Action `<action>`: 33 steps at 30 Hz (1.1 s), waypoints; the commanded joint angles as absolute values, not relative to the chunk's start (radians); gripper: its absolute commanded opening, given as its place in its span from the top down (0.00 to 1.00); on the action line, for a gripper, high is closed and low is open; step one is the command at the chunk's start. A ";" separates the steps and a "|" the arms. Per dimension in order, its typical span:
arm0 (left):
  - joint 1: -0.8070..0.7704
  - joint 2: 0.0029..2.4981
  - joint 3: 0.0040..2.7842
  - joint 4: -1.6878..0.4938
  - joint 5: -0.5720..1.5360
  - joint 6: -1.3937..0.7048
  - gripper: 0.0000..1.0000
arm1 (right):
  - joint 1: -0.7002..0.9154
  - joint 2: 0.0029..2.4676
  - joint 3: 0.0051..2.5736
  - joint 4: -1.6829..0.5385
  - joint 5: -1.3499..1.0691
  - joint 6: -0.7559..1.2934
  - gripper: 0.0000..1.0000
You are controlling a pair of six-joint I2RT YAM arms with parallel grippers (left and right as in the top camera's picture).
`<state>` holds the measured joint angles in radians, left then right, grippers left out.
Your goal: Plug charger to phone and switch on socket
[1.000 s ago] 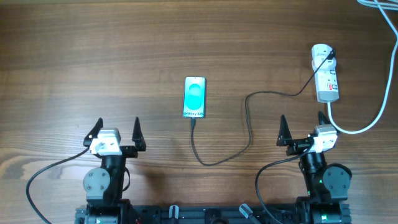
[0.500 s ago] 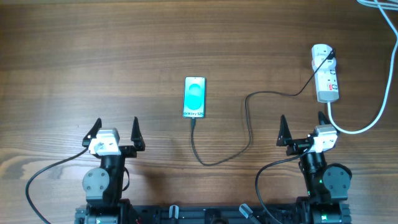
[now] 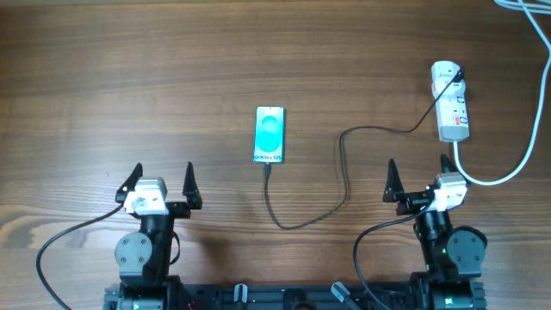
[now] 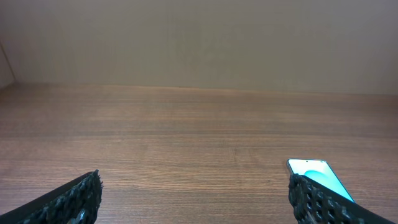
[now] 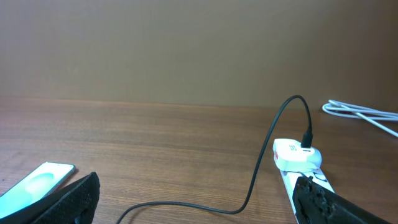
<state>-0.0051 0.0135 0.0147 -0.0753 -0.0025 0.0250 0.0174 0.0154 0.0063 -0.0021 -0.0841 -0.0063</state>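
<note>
Charger (image 3: 344, 168), socket (image 3: 451, 102) and phone (image 3: 269, 134) lie on a wooden table (image 3: 129, 69). Left arm (image 3: 142, 250) and right arm (image 3: 452, 250) sit folded at the near edge, well apart, each wrist pointing toward the far side. The left gripper (image 3: 162, 169) and right gripper (image 3: 417, 164) have their fingers spread wide and hold nothing. A white lead (image 3: 491, 182) loops from the socket's near end out to the right, then off past the far right corner. The charger runs from a black plug (image 3: 457, 74) at the socket's far end, leftward, then down through a U-bend to the phone's near edge; whether its tip is seated cannot be told. The socket lies far right, ahead of the right gripper. The phone lies screen-up at centre, ahead of and between the two arms.
</note>
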 commanded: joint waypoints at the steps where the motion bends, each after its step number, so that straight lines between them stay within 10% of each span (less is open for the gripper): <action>1: -0.008 0.003 0.006 -0.076 0.002 0.023 0.00 | 0.022 0.005 0.005 0.001 -0.071 -0.023 0.00; 33: -0.008 0.003 0.006 -0.076 -0.020 0.021 0.00 | 0.022 0.005 0.005 0.001 -0.071 -0.023 0.00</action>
